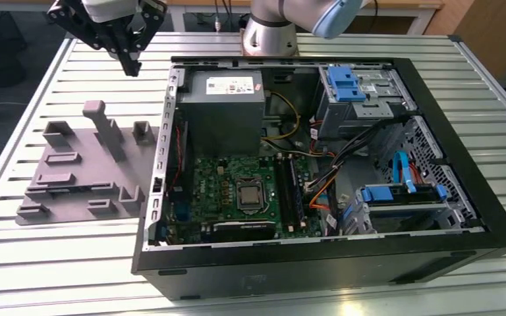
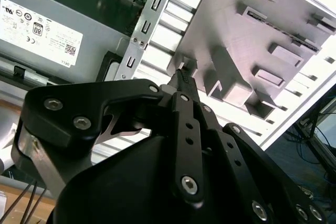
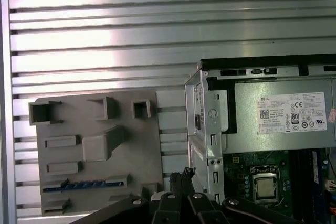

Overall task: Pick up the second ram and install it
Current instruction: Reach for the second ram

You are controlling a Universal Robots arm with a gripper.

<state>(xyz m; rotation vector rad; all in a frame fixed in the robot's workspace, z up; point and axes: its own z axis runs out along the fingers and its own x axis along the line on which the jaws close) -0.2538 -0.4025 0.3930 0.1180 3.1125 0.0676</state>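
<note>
While the gripper hangs over the slatted table, at the exterior view's left of the open PC case, its fingers sit pinched tip to tip with nothing between them. Both wrist views agree: the gripper is closed and empty in the second, and the gripper looks the same in the first. The second ram shows in the first wrist view as a thin blue strip standing on its long edge in a holder on the grey fixture. It is apart from the fingertips and untouched. In the exterior view the fixture lies on the table just beside the case wall, but I can't pick the stick out there. Inside the case are the power supply, motherboard, CPU and black memory slots. Can't tell whether a slot is already populated.
</note>
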